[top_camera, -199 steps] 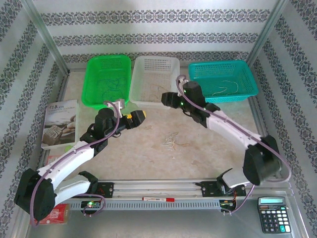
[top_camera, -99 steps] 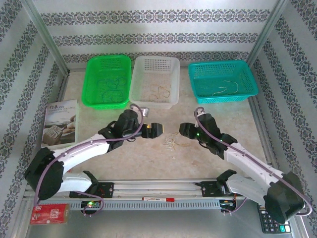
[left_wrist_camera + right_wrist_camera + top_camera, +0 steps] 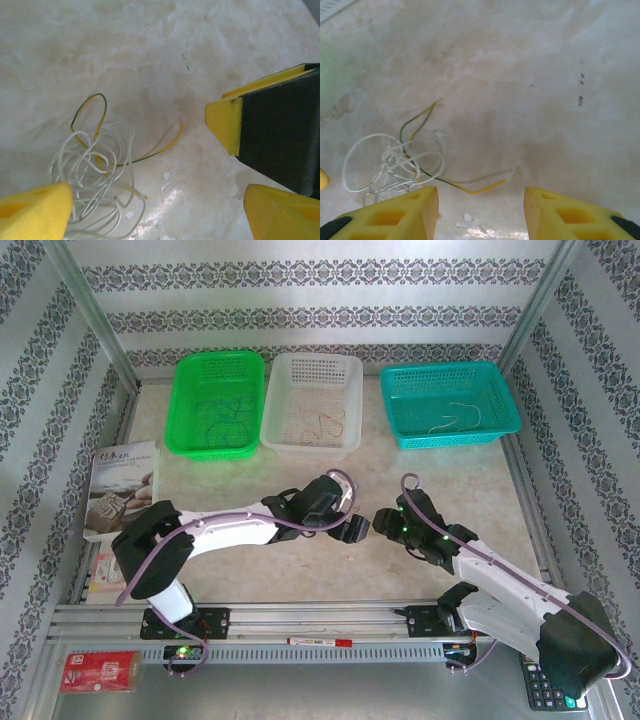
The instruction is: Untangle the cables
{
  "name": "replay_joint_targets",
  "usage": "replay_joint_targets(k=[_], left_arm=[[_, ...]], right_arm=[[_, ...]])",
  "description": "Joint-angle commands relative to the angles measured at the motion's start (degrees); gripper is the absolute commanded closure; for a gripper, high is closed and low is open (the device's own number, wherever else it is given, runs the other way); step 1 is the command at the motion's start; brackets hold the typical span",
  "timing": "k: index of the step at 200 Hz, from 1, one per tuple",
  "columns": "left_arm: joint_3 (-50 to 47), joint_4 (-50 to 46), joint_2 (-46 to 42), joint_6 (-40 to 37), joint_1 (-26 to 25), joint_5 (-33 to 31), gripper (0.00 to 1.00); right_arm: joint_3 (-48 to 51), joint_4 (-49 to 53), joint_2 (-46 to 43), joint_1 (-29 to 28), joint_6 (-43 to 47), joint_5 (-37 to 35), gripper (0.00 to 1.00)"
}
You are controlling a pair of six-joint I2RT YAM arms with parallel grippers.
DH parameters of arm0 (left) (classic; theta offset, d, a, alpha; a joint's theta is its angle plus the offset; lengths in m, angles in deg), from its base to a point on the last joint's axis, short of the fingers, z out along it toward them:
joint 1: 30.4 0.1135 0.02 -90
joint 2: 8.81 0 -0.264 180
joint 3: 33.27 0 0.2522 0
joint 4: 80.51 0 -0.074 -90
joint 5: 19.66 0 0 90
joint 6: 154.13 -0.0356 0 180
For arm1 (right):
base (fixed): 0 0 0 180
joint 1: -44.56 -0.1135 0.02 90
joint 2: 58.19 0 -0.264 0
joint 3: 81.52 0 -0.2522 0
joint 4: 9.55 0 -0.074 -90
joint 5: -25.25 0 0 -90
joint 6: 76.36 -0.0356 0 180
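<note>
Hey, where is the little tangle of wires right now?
The wire tangle lies on the marbled tabletop near the table's middle, just ahead of the open left gripper and right gripper, low and left in both wrist views.

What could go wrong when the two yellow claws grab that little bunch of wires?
The left gripper and right gripper stand nose to nose at the cables; they might bump.
The green-yellow strand runs through the white loops, so pulling it may drag the whole bunch or tighten it.
The strands lie flat on the table; a grab may miss.
</note>
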State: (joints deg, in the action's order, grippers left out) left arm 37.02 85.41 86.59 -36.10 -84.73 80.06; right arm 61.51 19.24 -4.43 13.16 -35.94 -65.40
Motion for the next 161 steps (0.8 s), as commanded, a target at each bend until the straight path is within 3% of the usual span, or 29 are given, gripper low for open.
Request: replay_joint_targets(k=[1, 50, 83, 98, 161], left_arm=[[2.12, -2.97, 2.16, -2.17, -0.69, -2.97, 0.16], [4.1, -3.55, 6.63, -2.89, -0.68, -4.15, 0.27], [4.11, -3.29, 8.26, -2.58, -0.61, -4.82, 0.55], [3.87, -2.97, 8.4, -2.33, -0.63, -4.91, 0.62], [3.51, -2.5, 8.58, -1.99, -0.61, -5.08, 0.64]], right_arm=[[1.59, 0.39, -1.33, -0.68, -2.58, -1.43, 0.54], [2.29, -2.03, -0.59, -0.68, -1.97, 3.07, 0.58], [1.82, -4.86, 3.48, -0.94, -1.18, 6.54, 0.55], [1.71, -6.11, 4.95, -1.29, -1.16, 6.93, 0.55], [1.29, -10.1, 9.34, -1.87, -1.52, 7.85, 0.58]])
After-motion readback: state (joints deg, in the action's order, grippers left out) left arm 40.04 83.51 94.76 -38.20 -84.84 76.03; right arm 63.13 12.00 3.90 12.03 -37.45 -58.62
